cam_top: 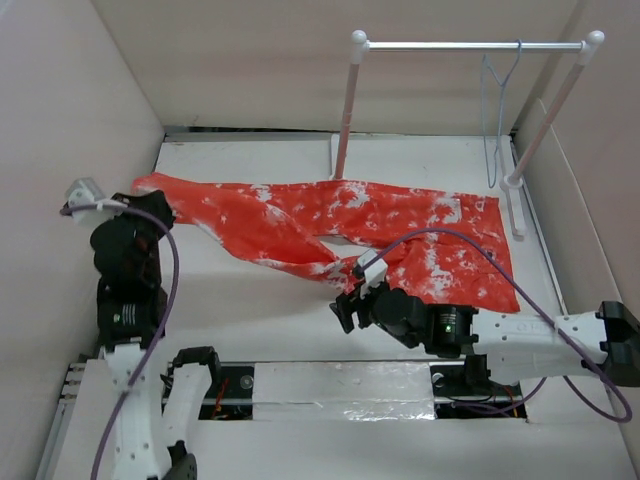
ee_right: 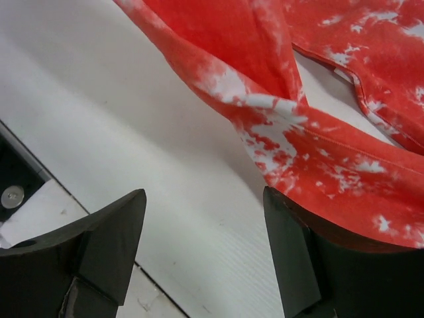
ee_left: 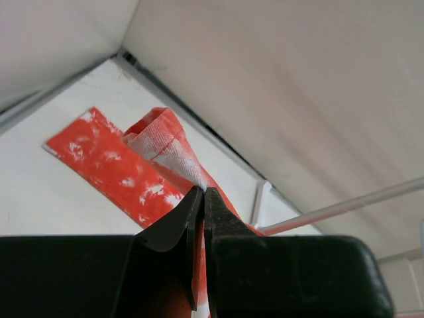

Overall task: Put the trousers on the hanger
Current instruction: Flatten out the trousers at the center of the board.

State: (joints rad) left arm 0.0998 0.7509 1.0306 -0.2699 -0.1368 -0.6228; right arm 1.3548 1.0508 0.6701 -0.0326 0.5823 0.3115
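Trousers lie across worktop, 1 leg reaching far left. Left claw at that leg's end. Right claw near front edge. Hanger hangs on rail.

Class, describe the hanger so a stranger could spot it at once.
Start at the white rail stand at the back of the table. Near its right end hangs the hanger. It alone is thin blue-grey wire, far slimmer than the white posts.
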